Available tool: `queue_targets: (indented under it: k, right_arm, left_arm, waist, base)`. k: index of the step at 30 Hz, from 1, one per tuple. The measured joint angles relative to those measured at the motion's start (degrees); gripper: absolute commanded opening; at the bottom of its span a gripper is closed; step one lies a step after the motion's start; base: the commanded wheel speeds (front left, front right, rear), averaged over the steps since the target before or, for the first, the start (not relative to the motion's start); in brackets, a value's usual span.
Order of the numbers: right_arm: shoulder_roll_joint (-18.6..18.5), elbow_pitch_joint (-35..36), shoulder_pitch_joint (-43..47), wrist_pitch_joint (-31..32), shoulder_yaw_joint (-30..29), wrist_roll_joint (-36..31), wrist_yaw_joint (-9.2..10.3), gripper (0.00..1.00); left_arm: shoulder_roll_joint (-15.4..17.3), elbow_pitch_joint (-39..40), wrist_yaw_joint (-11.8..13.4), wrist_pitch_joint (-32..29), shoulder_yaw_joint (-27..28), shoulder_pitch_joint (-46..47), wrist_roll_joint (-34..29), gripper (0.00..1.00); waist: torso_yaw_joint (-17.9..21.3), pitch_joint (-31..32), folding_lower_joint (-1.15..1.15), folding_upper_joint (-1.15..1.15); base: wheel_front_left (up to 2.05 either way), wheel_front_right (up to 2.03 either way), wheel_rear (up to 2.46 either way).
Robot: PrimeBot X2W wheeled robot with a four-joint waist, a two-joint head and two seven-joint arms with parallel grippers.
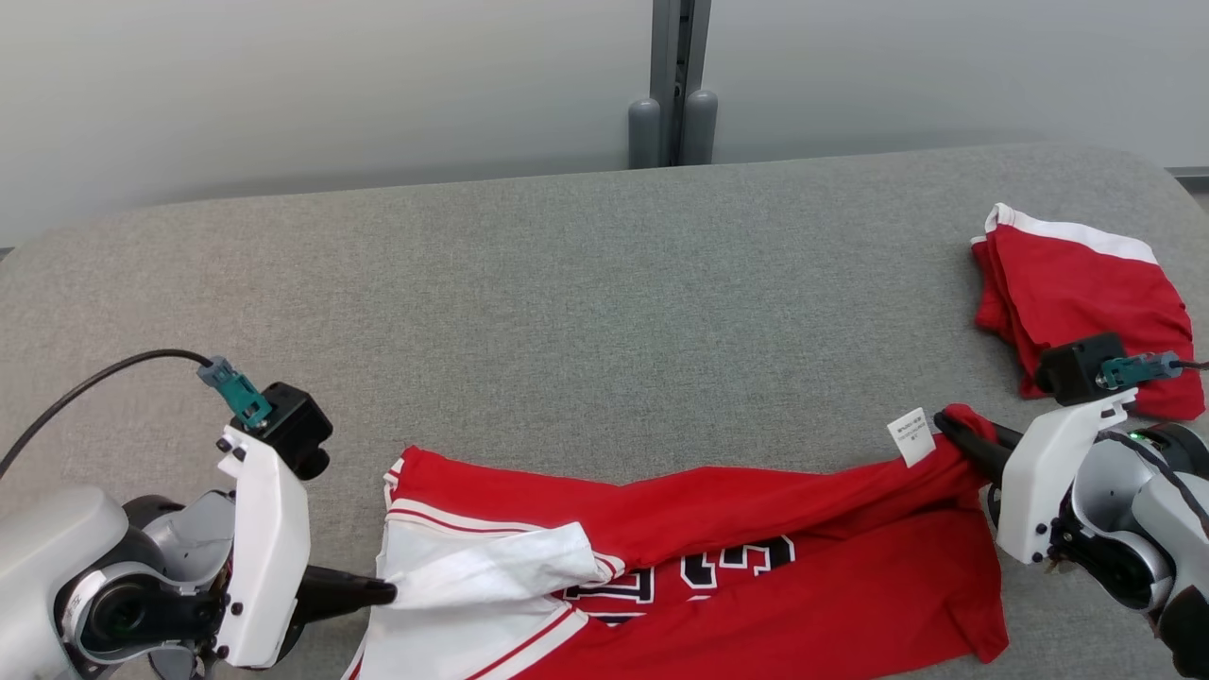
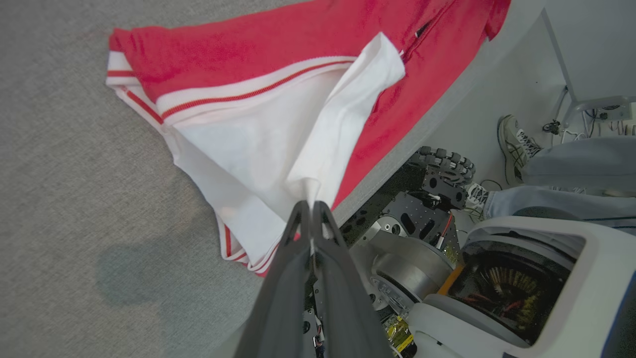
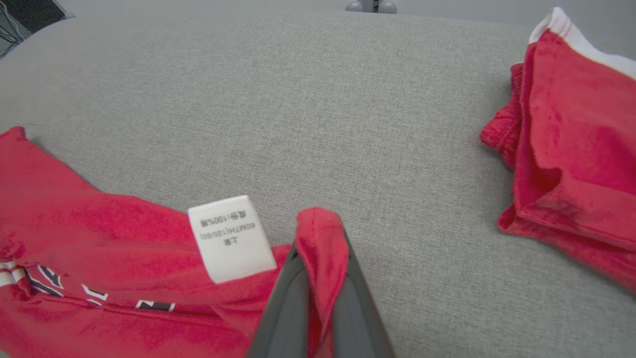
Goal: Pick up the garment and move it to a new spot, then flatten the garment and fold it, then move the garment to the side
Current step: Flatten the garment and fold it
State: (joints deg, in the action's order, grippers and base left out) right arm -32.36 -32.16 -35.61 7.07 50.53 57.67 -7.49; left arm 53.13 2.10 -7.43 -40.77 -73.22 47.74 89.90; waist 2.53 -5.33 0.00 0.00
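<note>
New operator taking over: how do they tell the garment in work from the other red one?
On the grey table, look at the near edge. The garment is stretched between the left end effector and right end effector. It alone shows lettering and a white tag; the other red piece lies folded far right.

Soft matt cloth garment [image 1: 803, 586]; rough grey woven table cover [image 1: 567, 312]; smooth white label [image 3: 231, 238].

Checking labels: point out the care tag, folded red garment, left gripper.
care tag [image 3: 231, 238], right wrist view, label's middle
folded red garment [image 1: 1086, 283], head view, top layer
left gripper [image 2: 311, 206], left wrist view, between fingertips
</note>
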Motion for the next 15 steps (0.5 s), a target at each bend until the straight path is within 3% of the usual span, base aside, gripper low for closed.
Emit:
queue_targets:
  k: [11, 12, 13, 14, 15]
  right_arm:
    - [-5.45, 4.02, -3.14, 3.63, 11.29, 3.28, 0.0, 0.0]
    - [-5.59, 4.11, -3.32, 4.19, 12.07, 3.79, 0.0, 0.08]
    - [-5.76, 4.09, -3.58, 4.52, 12.82, 4.35, 0.0, 0.29]
    - [-5.87, 4.0, -3.78, 4.76, 13.3, 4.92, 0.0, 0.53]
    - [-5.93, 3.85, -3.89, 4.87, 13.77, 5.41, 0.0, 0.87]
  left_arm:
    - [-1.92, -2.21, 0.0, -2.68, -0.1, -2.94, -0.16, 0.0]
    - [-2.11, -2.33, 0.0, -2.9, -0.11, -3.16, -0.16, 0.0]
    - [-2.31, -2.47, 0.0, -2.94, -0.11, -3.37, -0.16, 0.0]
    - [-2.5, -2.64, 0.0, -3.03, -0.1, -3.6, -0.2, 0.0]
    - [-2.76, -2.78, 0.0, -3.04, -0.1, -3.85, -0.29, 0.0]
  waist:
    - [0.01, -1.43, 0.0, 0.0]
    - [0.02, -1.47, 0.0, 0.0]
    - [0.05, -1.5, 0.0, 0.0]
    - [0.06, -1.5, 0.0, 0.0]
    - [0.09, -1.48, 0.0, 0.0]
  base:
    - [0.0, 0.0, 0.0]
    - [0.0, 0.0, 0.0]
    - [0.0, 0.0, 0.0]
    - [0.0, 0.0, 0.0]
    - [0.0, 0.0, 0.0]
